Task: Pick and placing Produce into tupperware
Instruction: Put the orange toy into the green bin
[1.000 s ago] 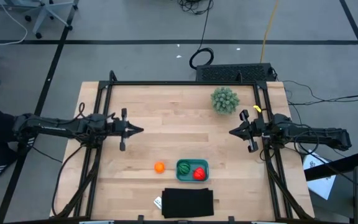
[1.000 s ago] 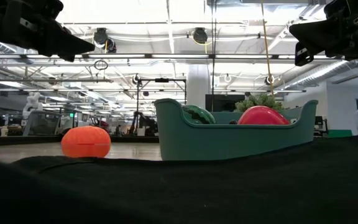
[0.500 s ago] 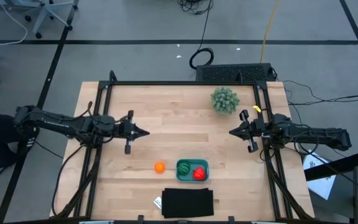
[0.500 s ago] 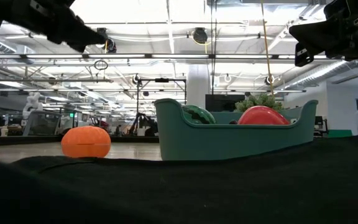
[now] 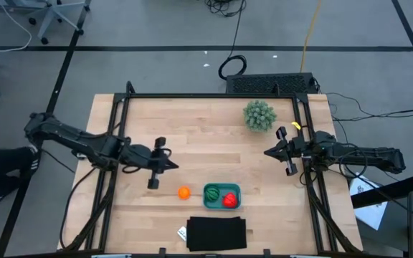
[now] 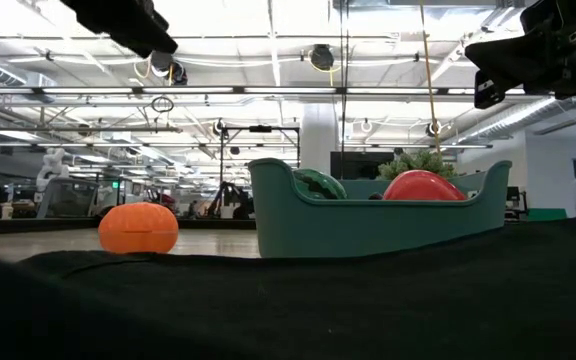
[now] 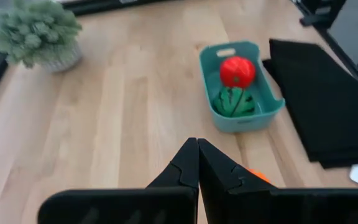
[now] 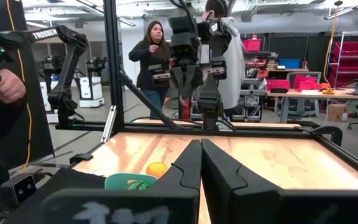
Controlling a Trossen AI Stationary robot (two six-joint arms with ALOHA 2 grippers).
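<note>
Black mat (image 5: 216, 233): nearest the table's front edge, at 6 o'clock from the tupperware, a small white scrap beside its left corner.
Tupperware (image 5: 221, 196): teal, just beyond the mat; it holds the red item (image 5: 229, 200) and the green striped item (image 5: 212, 193).
Orange ball (image 5: 183, 192): on the bare wood at 9 o'clock from the tupperware, close to it but apart.
Left gripper (image 5: 172, 166): fingers pressed together, holding nothing, above the wood at 11 o'clock from the ball.
Right gripper (image 5: 268, 152): pinched closed and empty, waiting at 1 o'clock from the tupperware.
Risk: descending with fingers still together would likely knock the ball rolling instead of straddling it.
Surface: pale wooden table (image 5: 199, 136), black rails along its sides.
Plant (image 5: 259, 115): far right corner.
Room: grey floor, cables and a chair base beyond; people stand behind the table.
</note>
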